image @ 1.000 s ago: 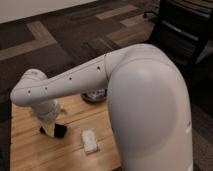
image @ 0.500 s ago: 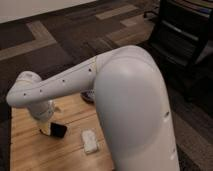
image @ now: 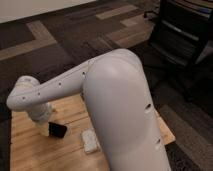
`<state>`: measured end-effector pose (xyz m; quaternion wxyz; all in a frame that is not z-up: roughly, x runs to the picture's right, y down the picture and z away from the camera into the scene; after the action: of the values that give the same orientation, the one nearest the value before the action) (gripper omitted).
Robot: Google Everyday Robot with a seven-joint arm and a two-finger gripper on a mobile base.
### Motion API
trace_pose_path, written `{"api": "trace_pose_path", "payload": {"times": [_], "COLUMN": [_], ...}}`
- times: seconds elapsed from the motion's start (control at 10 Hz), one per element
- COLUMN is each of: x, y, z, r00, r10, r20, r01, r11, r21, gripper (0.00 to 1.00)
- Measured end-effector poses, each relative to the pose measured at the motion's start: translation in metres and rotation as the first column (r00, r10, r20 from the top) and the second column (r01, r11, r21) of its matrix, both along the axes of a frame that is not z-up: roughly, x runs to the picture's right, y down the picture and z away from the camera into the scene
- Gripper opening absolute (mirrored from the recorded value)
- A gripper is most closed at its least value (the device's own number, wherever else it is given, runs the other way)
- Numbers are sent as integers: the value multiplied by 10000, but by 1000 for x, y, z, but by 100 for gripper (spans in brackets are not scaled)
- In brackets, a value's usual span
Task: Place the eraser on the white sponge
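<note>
Low at the near left of wooden table (image: 27, 152): gripper (image: 51, 127), at the end of white arm (image: 55, 89). Jaws set wide and empty, above eraser (image: 58, 131). Eraser black and flat, lying on the table, below the tip of the gripper. Its lower edge touches the wood.

Right of the eraser and a bit nearer: white sponge (image: 90, 141), lying flat on the table, near the eraser but clearly apart. Nothing on top of it, so placement not yet done.

Filling the near right: big rounded elbow (image: 120, 100) of the arm, hiding the right part of the table. Far right: dark office chair (image: 185, 35) on patterned carpet (image: 50, 30).

Against one second ago: eraser unmoved, gripper shifted slightly left, away from the sponge. Against half a second ago: eraser in about the same spot. Elbow swung further left across the view over both steps. Sponge unmoved. Gap between eraser and sponge the same as a second ago, not closed.
</note>
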<state>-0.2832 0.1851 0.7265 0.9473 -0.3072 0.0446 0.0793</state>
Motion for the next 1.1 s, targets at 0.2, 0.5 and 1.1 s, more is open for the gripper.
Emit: {"api": "trace_pose_path", "payload": {"times": [0.2, 0.5, 1.1], "x": [-5, -7, -8], "y": [7, 16, 21], "z": [11, 26, 42], "r00": [10000, 9999, 9998], "r10": [12, 64, -52], "r20": [82, 130, 180], "r01": [-12, -63, 41], "r11": [10000, 10000, 9982], "r21": [-5, -50, 594], "gripper": [65, 65, 43]}}
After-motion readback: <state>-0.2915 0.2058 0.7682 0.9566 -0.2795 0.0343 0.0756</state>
